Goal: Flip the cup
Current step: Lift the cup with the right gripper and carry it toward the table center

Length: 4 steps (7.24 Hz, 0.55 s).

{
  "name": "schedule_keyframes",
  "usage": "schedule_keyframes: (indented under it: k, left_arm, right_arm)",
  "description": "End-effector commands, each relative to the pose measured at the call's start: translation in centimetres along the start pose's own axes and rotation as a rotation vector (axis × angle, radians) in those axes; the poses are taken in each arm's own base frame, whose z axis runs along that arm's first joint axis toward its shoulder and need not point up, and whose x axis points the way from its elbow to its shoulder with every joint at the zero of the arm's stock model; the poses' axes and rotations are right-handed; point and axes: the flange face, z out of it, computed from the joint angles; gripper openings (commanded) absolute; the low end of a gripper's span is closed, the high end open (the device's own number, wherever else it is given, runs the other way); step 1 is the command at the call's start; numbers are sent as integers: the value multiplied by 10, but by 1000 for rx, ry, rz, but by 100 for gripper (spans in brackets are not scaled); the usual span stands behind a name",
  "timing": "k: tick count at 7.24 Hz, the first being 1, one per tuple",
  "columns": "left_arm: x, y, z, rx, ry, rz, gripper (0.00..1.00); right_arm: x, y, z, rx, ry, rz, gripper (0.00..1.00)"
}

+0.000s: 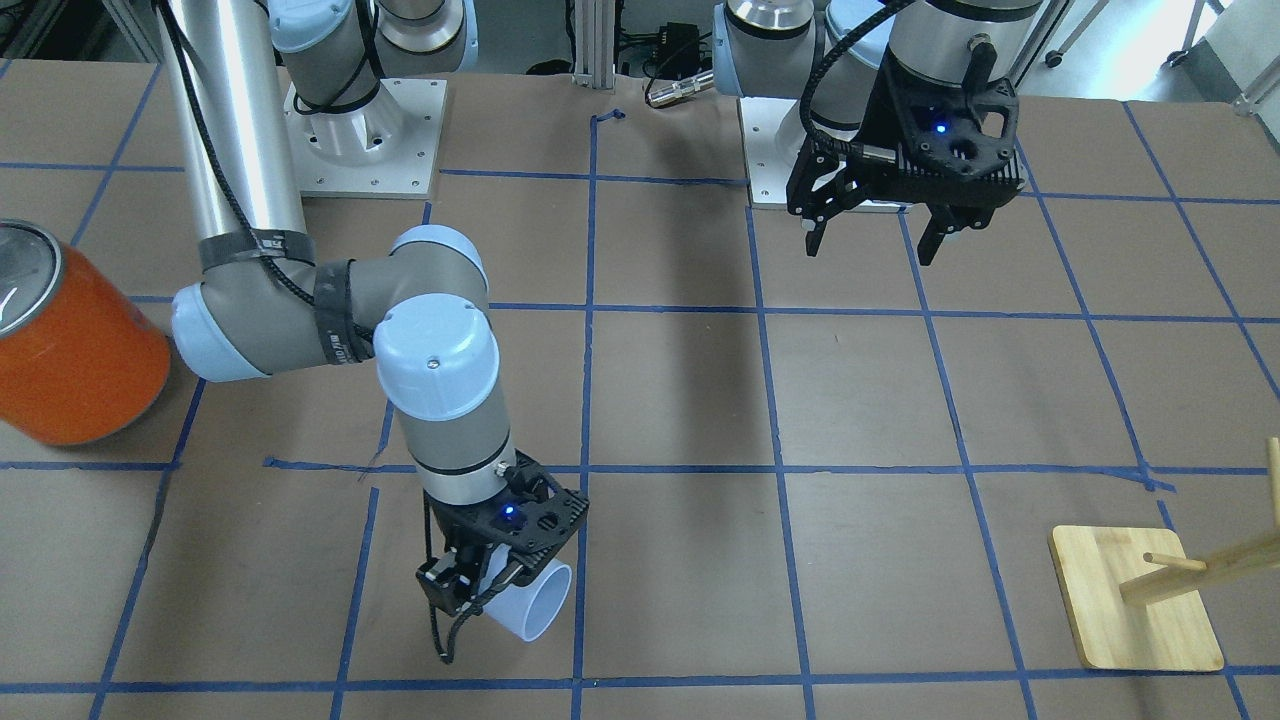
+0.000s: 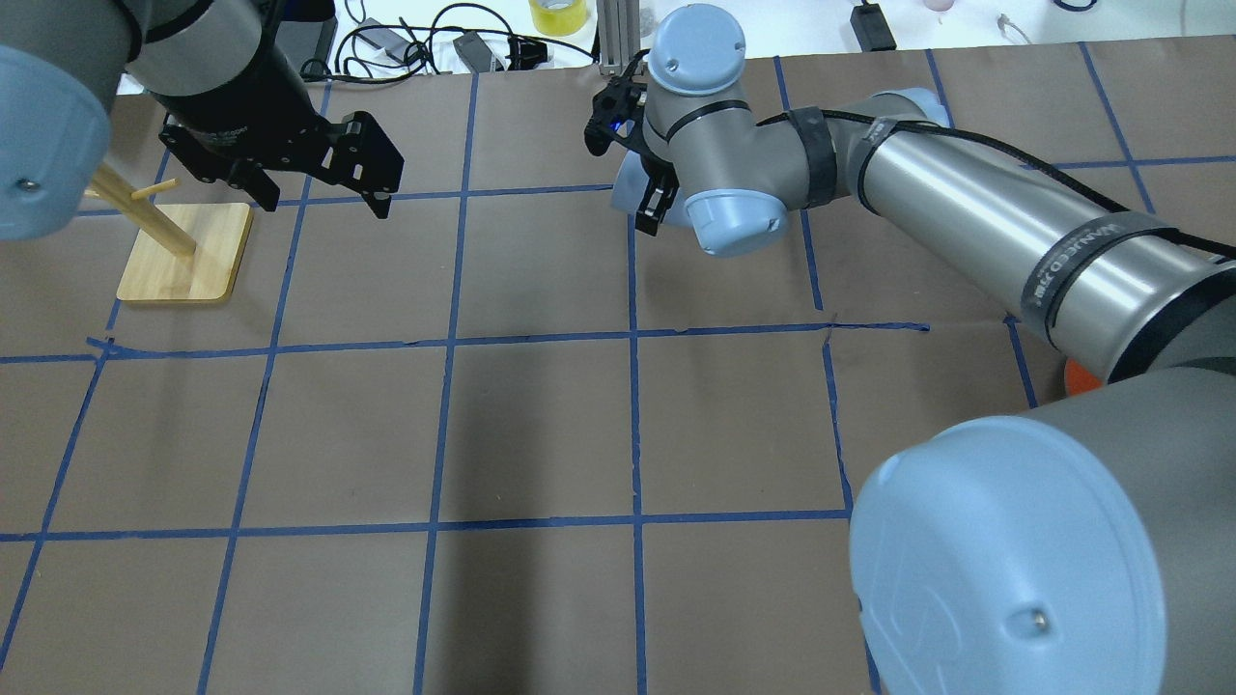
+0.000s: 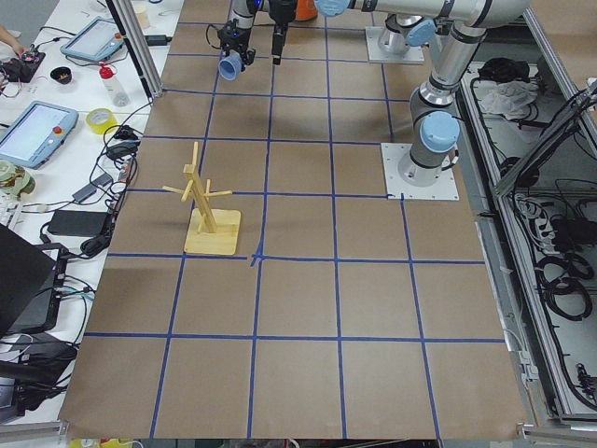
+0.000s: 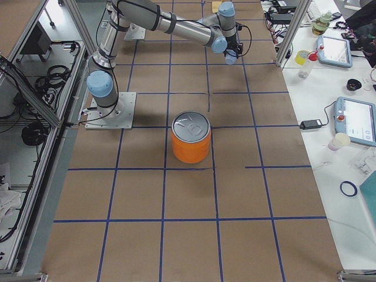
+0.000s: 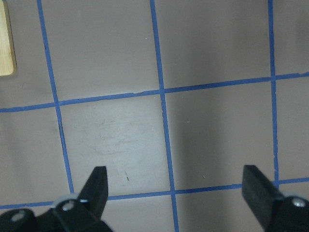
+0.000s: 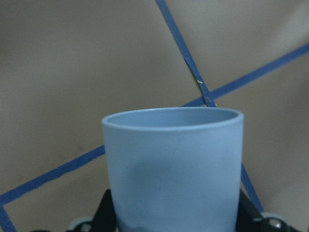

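Note:
The cup (image 1: 528, 602) is a small pale blue-white tumbler held tilted on its side, low over the brown table. My right gripper (image 1: 478, 592) is shut on the cup near the table's far edge. In the right wrist view the cup (image 6: 174, 169) fills the middle, with the gripper (image 6: 174, 215) closed on both its sides. The cup also shows in the overhead view (image 2: 626, 183), mostly hidden by the right wrist. My left gripper (image 1: 870, 240) is open and empty, high above the middle of the table. In the left wrist view the left gripper (image 5: 174, 181) has only bare table between its fingers.
A large orange can (image 1: 75, 340) with a metal lid stands on the robot's right side. A wooden peg stand (image 1: 1135, 610) on a square base stands on the left side. Blue tape lines grid the table.

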Motion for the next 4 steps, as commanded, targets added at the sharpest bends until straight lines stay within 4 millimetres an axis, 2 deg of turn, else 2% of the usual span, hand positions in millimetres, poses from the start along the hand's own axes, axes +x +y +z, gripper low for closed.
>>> schedule_keyframes:
  k: [1,2,4]
  left_arm:
    - [0,0,0,0,0,0,100]
    - [0,0,0,0,0,0,100]
    - [0,0,0,0,0,0,100]
  right_arm:
    - [-46,-40,6,92,-73,-242,26]
    - [-65,-52,11,112,-102,-266,26]
    - [-77,-57,33,99,-132,-287,27]
